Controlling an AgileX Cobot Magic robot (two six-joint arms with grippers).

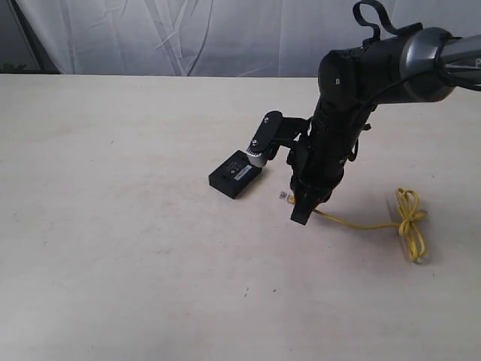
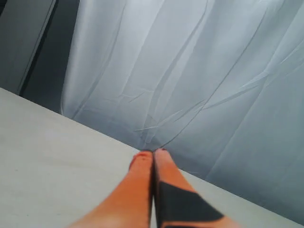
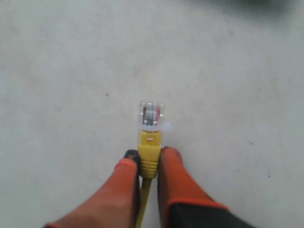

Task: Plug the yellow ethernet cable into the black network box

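Observation:
The black network box (image 1: 235, 174) lies flat on the table left of my right arm; the right wrist view shows only its blurred edge. My right gripper (image 1: 292, 203) (image 3: 148, 159) is shut on the yellow ethernet cable (image 3: 149, 151), gripping the yellow boot just behind its clear plug (image 3: 151, 114). That plug (image 1: 283, 196) hovers just above the table, a short way right of the box. The cord trails right to a loose knot (image 1: 409, 218). My left gripper (image 2: 153, 153) is shut with nothing in it, held above the table and facing the curtain; the exterior view does not show it.
A pale table (image 1: 120, 248) carries everything. A white curtain (image 1: 225, 37) (image 2: 199, 71) hangs behind the table's far edge. The right arm's wrist camera mount (image 1: 264, 138) overlaps the box's far corner in the exterior view.

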